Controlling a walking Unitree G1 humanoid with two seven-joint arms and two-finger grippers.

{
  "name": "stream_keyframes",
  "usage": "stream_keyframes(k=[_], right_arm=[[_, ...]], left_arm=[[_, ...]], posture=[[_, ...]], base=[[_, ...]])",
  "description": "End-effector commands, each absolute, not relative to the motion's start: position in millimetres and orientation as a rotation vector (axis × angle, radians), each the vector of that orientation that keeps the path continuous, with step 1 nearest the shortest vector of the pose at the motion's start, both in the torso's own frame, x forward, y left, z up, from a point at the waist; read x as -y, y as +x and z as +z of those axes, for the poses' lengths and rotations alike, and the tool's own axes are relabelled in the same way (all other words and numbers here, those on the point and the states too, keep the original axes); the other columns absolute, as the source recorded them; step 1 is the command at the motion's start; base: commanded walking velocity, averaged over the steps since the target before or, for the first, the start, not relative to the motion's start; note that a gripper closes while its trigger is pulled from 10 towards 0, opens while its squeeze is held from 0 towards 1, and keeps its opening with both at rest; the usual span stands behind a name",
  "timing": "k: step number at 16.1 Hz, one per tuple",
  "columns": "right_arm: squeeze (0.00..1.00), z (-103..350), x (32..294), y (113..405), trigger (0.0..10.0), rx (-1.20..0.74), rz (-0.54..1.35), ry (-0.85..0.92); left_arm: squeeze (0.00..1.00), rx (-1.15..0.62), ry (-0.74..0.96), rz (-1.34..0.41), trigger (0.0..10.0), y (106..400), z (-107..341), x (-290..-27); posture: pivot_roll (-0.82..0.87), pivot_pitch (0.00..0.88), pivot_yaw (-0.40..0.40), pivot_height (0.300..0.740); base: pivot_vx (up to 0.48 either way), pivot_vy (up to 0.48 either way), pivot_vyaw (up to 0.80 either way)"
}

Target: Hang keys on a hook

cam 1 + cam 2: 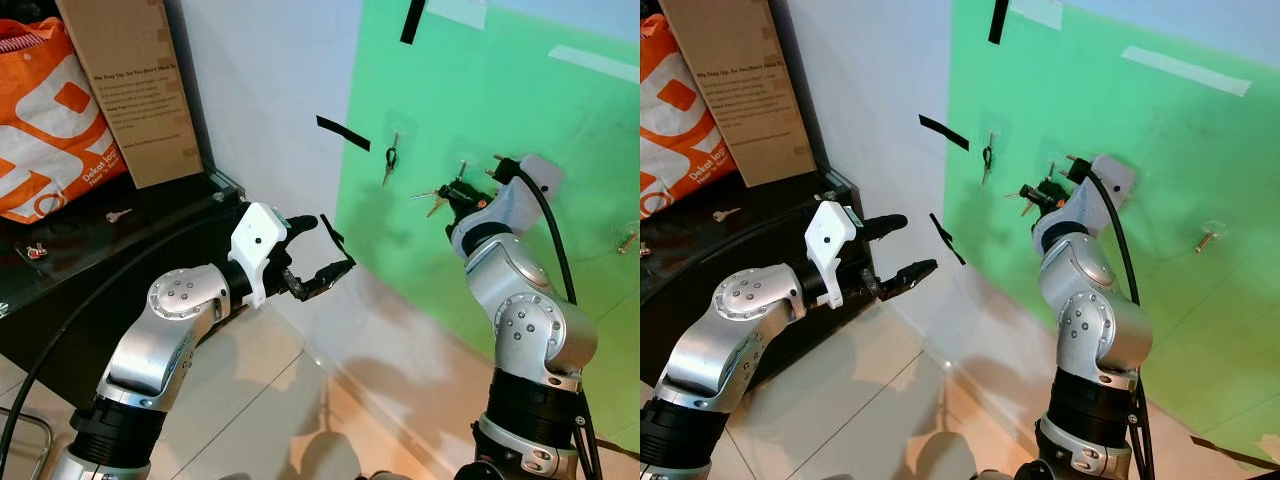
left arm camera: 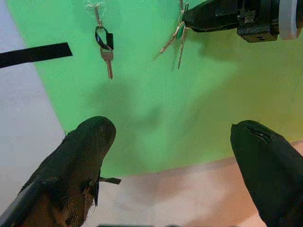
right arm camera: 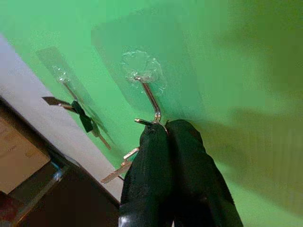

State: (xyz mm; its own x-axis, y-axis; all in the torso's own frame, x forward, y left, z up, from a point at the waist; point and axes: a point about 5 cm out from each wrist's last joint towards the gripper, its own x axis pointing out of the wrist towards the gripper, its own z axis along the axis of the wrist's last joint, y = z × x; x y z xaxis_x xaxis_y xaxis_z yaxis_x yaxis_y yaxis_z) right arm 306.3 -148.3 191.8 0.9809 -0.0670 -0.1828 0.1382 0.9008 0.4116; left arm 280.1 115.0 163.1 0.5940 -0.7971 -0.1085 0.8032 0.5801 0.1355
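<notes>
Presently, the right gripper (image 3: pixel 165 130) is raised against the green sheet on the wall (image 1: pixel 560 200), with its fingers (image 3: pixel 182 161) pressed together on a small bunch of silver keys (image 1: pixel 432 199). The keys are held right at the curled tip of a thin metal hook on a clear adhesive pad (image 3: pixel 150 99), and the blades are seen splaying out to the left of the fingertips. Whether the ring is already over the hook cannot be told. Just to the left on the same green sheet, a single silver key with a black loop (image 1: pixel 389 161) is hung from a second clear hook (image 2: pixel 97 12). The left gripper (image 1: pixel 328 244) is held out lower and nearer, short of the wall, with its fingers spread wide apart and nothing between them. Strips of black tape (image 1: pixel 342 133) are stuck on the white wall. At far left, a dark tabletop (image 1: pixel 110 240) is seen carrying an orange and white shopping bag (image 1: pixel 45 125), a brown cardboard box (image 1: pixel 135 85) and a loose silver key (image 1: pixel 118 215).
</notes>
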Motion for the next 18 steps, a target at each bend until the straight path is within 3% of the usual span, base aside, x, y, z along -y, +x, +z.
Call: stream_keyframes(k=[1,4,5,6,9,13,16,18], right_arm=[[0.0,168,149,303,10.0,-0.297,-0.12,0.419],[0.0,171,152,304,10.0,-0.274,-0.117,0.357],[0.67,172,153,304,10.0,-0.262,-0.119,0.346],[1.0,173,154,304,10.0,-0.259,-0.118,0.337],[1.0,174,157,303,10.0,-0.228,-0.087,0.219],[1.0,169,157,298,10.0,-0.229,-0.013,0.232],[1.0,150,167,277,10.0,-0.213,0.053,0.072],[1.0,136,174,267,10.0,-0.213,0.02,0.096]], left_arm=[[0.0,-0.045,0.186,-0.948,10.0,280,161,-113],[0.0,-0.043,0.189,-0.947,10.0,280,161,-113],[0.0,-0.043,0.189,-0.945,10.0,280,161,-113],[0.0,-0.042,0.189,-0.945,10.0,280,161,-113],[0.0,-0.039,0.195,-0.937,10.0,281,161,-114],[0.0,-0.036,0.178,-0.907,10.0,281,161,-116],[0.0,-0.035,0.157,-0.725,10.0,284,156,-130],[0.0,-0.06,0.192,-0.571,10.0,285,148,-144]], posture=[[-0.09,0.0,-0.024,0.74],[-0.09,0.0,-0.025,0.74],[-0.09,0.0,-0.025,0.74],[-0.09,0.0,-0.025,0.74],[-0.09,0.0,-0.025,0.74],[-0.09,0.0,-0.024,0.74],[-0.09,0.0,-0.009,0.74],[-0.09,0.0,0.001,0.74]], base=[[0.0,0.0,0.0],[0.0,0.0,0.0],[0.0,0.0,0.0],[0.0,0.0,0.0],[0.0,0.0,0.0],[0.0,0.0,0.0],[0.0,0.0,0.27],[0.0,0.0,0.8]])
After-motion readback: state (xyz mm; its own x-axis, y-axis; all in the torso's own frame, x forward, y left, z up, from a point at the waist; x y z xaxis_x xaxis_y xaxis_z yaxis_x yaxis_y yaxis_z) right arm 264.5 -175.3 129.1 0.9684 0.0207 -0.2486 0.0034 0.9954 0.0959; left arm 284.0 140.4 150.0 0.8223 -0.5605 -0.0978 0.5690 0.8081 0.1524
